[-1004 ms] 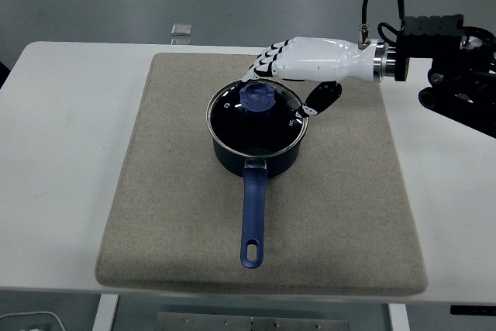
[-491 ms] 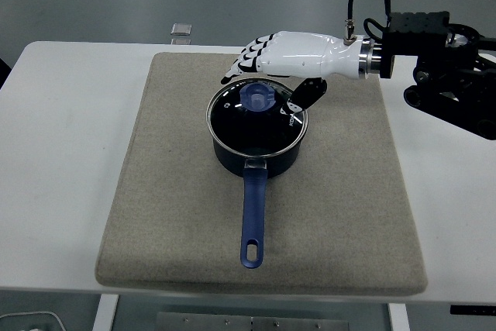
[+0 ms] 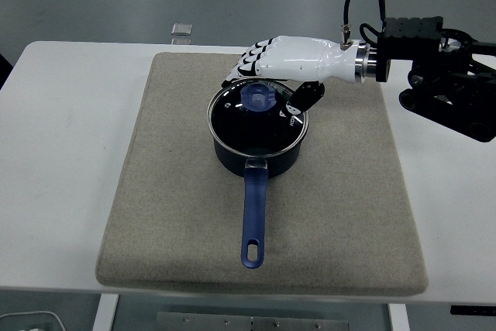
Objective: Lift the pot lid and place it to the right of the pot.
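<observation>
**A:** Pot lid first: where does it sit from the right hand?

**B:** Just below and in front of it, seated flat on the blue pot. The lid's blue knob is under the fingers, slightly nearer the camera than they are.

**A:** Is the hand holding anything?

**B:** No. The fingers are extended and only lightly bent, with the dark thumb hanging apart below the palm, over the lid's right rim. Nothing is between them.

**A:** How should the grasp go, in your view?

**B:** I'd bring the hand down until the knob sits between thumb and fingers, then close on it squarely. Glass lids are slick, so the knob is probably the only sound hold. Lift straight up so the rim clears the pot without dragging it by the handle. Then carry it toward the wrist side, onto the bare mat below the forearm, and lay it flat.

**A:** And the arm's pose?

**B:** The forearm reaches in level from the right, back of the hand up, fingers pointing left past the knob. I can't tell whether any finger touches the lid. The left arm isn't visible.
</observation>
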Controlling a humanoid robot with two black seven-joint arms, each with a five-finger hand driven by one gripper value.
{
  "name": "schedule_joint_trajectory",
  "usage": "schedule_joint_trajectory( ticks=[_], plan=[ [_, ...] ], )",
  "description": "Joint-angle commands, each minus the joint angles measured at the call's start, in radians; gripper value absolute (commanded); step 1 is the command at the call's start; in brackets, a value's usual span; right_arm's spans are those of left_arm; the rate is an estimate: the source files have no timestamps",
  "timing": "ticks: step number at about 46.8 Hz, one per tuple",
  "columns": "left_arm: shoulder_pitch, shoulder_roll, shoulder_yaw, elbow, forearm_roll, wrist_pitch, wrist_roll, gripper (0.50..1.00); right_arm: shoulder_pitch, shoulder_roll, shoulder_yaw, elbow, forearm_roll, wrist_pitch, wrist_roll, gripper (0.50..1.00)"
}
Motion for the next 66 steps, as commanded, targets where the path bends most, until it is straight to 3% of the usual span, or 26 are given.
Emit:
schedule_joint_trajectory(
  ticks=[1,47,54,61,66],
  plan=[
    [0.0,0.0,0.0,0.0,0.0,0.0,0.0,1.0,-0.002,0.0,-0.002,0.0,0.0,0.002,0.0,0.887],
    [0.0,0.0,0.0,0.0,0.0,0.0,0.0,1.0,-0.041,0.0,-0.009,-0.023,-0.002,0.011,0.0,0.887],
    [0.0,0.0,0.0,0.0,-0.002,0.0,0.0,1.0,-0.039,0.0,-0.011,-0.023,-0.002,0.012,0.002,0.862],
    [0.0,0.0,0.0,0.0,0.0,0.0,0.0,1.0,-0.035,-0.002,-0.012,-0.023,-0.002,0.018,0.005,0.76],
    [0.0,0.0,0.0,0.0,0.0,0.0,0.0,1.0,-0.033,-0.002,-0.011,-0.023,-0.002,0.043,0.005,0.591]
  ],
)
